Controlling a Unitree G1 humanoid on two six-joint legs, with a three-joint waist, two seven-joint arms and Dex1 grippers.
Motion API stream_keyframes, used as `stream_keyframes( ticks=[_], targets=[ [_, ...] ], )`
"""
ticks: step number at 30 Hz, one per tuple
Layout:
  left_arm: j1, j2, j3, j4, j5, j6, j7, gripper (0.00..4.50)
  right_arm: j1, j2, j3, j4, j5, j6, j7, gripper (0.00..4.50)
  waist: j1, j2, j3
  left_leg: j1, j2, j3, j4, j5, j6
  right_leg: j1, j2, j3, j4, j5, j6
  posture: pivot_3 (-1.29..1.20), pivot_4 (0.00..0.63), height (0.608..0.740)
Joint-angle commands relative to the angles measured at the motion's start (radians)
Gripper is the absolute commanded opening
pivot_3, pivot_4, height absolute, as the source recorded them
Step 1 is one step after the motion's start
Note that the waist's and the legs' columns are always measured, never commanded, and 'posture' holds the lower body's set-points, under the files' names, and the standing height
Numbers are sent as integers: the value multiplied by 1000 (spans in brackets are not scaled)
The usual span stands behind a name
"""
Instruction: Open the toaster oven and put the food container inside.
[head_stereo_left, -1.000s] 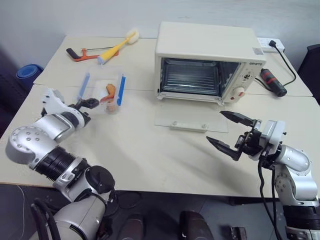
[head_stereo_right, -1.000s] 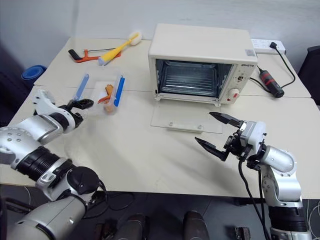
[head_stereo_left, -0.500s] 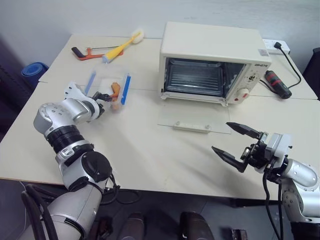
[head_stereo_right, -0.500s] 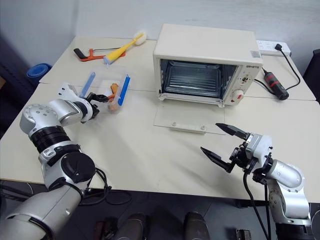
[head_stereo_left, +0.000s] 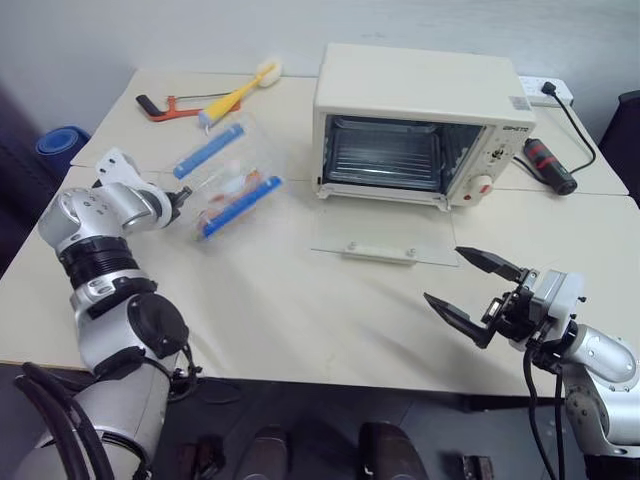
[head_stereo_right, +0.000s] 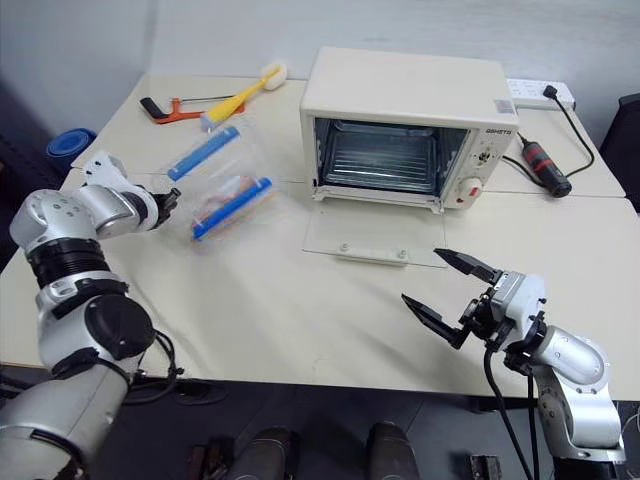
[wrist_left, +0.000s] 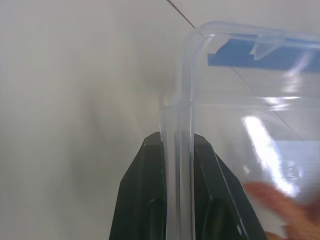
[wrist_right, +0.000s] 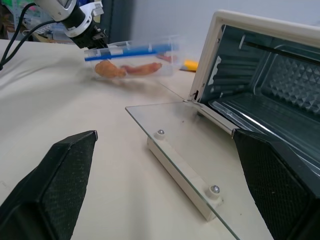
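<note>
Mostly the left gripper (wrist_left: 176, 150) is cut off at the frame edge in its wrist view; what shows is two black fingers (wrist_left: 150, 190) pinched on the thin clear wall of the food container (head_stereo_left: 228, 182). That box is see-through plastic, rectangular, with blue clip strips on two sides and orange bits inside, blurred. It sits tilted at about 9 o'clock from the toaster oven (head_stereo_left: 420, 95) and looks lifted off the table (head_stereo_left: 300, 300), though contact underneath is hard to judge. The oven is boxy, cream, its glass door (head_stereo_left: 385, 240) dropped flat on the table, cream bar handle on it, wire rack visible inside; right panel knobs too small to read. Right gripper (head_stereo_left: 478, 295) hangs at roughly 5 o'clock from the oven, black pointed fingers spread wide, nothing between them. Behind the box: a yellow brush (head_stereo_left: 238, 92) and an orange-handled tool (head_stereo_left: 165, 106). A black cylinder (head_stereo_left: 548, 165) lies at 3 o'clock of the oven.
</note>
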Motion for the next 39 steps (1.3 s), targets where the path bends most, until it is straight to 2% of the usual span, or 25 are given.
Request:
stream_keyframes(
  ticks=[1,2,3,5,11,14,17,22,26,29,39],
  targets=[
    [-14,61,-57,-6,4,-22,-49,495,4,5,-10,-23,10,-8,-5,4500,-1,0,0,0,0,0,0,0,0,0,0,0,0,0,0,0,150,740],
    [-14,76,-69,-1,4,-20,-57,495,5,6,-11,-19,10,-9,-4,4500,-1,0,0,0,0,0,0,0,0,0,0,0,0,0,0,0,150,740],
    [-14,87,-78,1,4,-18,-62,216,6,6,-11,-17,9,-10,-3,4500,-1,0,0,0,0,0,0,0,0,0,0,0,0,0,0,0,150,740],
    [-11,125,-135,-12,4,15,-120,95,9,7,-13,-11,10,-13,1,4500,-1,0,0,0,0,0,0,0,0,0,0,0,0,0,0,0,150,740],
    [-22,257,-357,-147,-45,185,-371,95,30,-4,-32,-5,6,-7,-3,4500,-1,0,0,0,0,0,0,0,0,0,0,0,0,0,0,0,150,740],
    [-38,257,-417,-263,-93,335,-435,95,57,-14,-46,-14,2,-3,-7,4500,3,0,0,-1,0,-1,1,0,0,0,0,0,0,0,0,0,150,740],
    [-33,210,-430,-359,-142,456,-445,95,113,-17,-107,-49,12,12,-51,4500,6,0,0,-1,0,-1,1,0,0,0,0,0,0,0,0,0,150,740],
    [-8,126,-476,-417,-268,471,-397,95,210,-26,-211,-100,23,26,-87,4500,1,0,0,-1,0,-1,1,0,0,0,0,1,1,0,0,0,150,740],
    [-92,-39,-472,-380,-199,471,-318,95,269,6,-314,-117,66,43,-151,4500,7,0,0,-1,0,0,1,0,0,0,0,1,1,0,0,0,150,740],
    [-138,-121,-475,-326,-140,441,-281,95,305,13,-321,-142,63,36,-147,4500,14,0,0,-1,-1,1,2,0,0,0,0,2,0,0,0,0,150,740],
    [-199,-264,-522,-166,-25,190,-252,95,328,73,-286,-258,55,55,-238,4500,20,0,0,0,-1,3,1,0,0,0,0,3,0,0,0,0,150,740]
  ],
)
